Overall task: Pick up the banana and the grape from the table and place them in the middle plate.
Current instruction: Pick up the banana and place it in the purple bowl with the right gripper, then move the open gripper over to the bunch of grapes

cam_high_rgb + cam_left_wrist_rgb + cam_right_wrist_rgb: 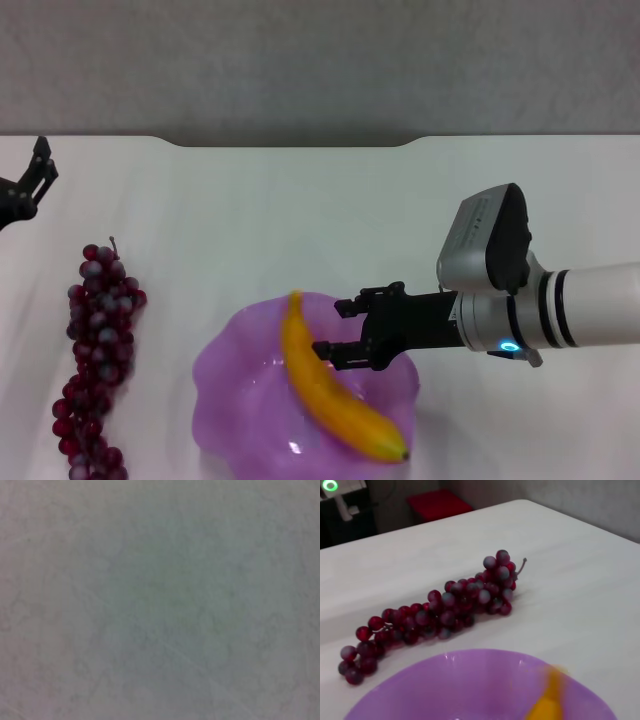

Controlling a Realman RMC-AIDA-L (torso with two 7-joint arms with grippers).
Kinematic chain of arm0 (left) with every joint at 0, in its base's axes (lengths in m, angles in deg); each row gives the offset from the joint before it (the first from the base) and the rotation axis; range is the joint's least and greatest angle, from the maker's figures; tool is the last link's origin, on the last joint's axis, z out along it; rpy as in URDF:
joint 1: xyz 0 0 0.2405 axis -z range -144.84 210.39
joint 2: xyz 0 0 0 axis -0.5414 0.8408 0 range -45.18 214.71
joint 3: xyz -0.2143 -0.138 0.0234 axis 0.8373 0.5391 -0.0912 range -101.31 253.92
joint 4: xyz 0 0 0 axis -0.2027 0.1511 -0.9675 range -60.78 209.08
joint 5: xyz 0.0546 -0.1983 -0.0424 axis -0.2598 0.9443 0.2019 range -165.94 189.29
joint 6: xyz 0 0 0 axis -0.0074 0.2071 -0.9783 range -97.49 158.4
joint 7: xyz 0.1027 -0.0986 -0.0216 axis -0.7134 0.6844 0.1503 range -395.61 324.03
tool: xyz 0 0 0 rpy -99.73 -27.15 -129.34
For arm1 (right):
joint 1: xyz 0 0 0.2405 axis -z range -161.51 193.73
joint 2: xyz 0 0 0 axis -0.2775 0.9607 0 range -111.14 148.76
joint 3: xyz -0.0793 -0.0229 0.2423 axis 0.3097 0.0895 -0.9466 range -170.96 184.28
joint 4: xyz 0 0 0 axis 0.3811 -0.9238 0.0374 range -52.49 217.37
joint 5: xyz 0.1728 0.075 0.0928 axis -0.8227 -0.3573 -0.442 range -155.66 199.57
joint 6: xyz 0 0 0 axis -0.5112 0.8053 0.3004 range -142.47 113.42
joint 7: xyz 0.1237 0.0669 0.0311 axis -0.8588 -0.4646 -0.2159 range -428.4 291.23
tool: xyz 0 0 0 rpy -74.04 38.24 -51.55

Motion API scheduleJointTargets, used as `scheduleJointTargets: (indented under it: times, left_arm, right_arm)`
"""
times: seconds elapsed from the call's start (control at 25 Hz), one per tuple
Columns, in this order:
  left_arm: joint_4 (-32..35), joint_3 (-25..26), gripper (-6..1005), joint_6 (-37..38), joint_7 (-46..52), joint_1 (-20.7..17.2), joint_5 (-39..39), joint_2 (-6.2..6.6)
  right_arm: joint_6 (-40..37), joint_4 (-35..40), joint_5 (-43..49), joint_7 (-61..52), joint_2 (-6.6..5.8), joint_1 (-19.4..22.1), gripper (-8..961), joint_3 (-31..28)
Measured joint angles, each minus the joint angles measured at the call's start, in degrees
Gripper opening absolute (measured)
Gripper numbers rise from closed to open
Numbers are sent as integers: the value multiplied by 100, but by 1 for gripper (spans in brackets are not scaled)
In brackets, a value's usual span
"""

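One banana point(335, 390) lies in the one purple plate point(225, 375); one grape bunch point(95, 365) lies left of that plate, on the one table point(300, 220).

The white bench point(300, 220) has a notched far edge. On it lie the grape point(98, 355) bunch and, just beside it, the purple middle plate point(235, 400).

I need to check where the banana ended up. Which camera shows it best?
The head view: the banana lies whole in the middle plate. The right wrist view shows only a blurred piece of it; the left wrist view shows none.
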Motion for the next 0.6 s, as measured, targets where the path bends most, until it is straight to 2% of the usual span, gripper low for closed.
scheduleJointTargets:
  times: [0.32,0.6]
  left_arm:
    - [2,-3,903,0,0,0,0,0]
    - [10,-3,903,0,0,0,0,0]
  right_arm:
    - [90,-4,-2,-26,5,-52,820,-5]
    - [231,139,-54,-27,-7,-189,865,-114]
